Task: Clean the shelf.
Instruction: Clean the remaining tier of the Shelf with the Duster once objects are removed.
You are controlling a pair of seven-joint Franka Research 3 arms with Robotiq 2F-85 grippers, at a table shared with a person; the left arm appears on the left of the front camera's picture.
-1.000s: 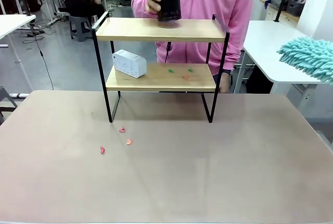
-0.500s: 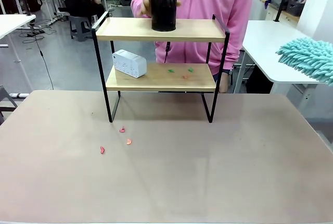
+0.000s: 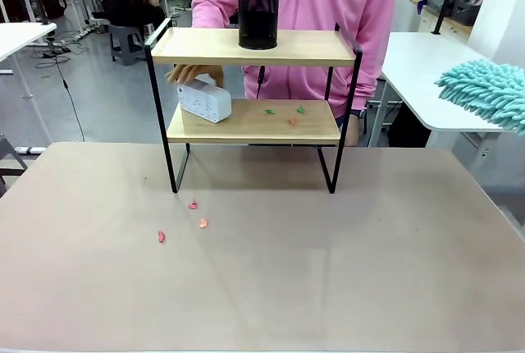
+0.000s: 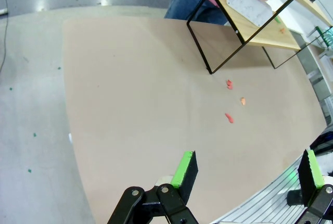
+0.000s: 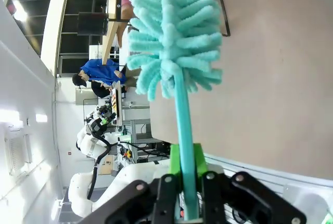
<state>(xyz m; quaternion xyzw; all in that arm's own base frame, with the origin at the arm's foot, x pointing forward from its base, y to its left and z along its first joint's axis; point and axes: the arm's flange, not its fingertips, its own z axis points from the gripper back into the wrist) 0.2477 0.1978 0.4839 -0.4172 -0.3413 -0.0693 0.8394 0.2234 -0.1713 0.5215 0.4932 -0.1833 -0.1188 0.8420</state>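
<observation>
The left pincer, at the bottom edge of the left wrist view, stands wide with nothing between its green pads, hanging over the near edge of the table. The right pincer, bottom centre of the right wrist view, is clamped on the thin handle of a teal duster, whose fluffy head shows at the right edge of the front view, off the table.

The shelf stands at the upper middle of the front view, on the table's far side. A black cup stands upright on its upper board. A white box lies at the left end of the lower board, and the person's hand rests on top of it. Small green and orange scraps lie to the right on that board. Red scraps lie on the table, below and left of the shelf.
</observation>
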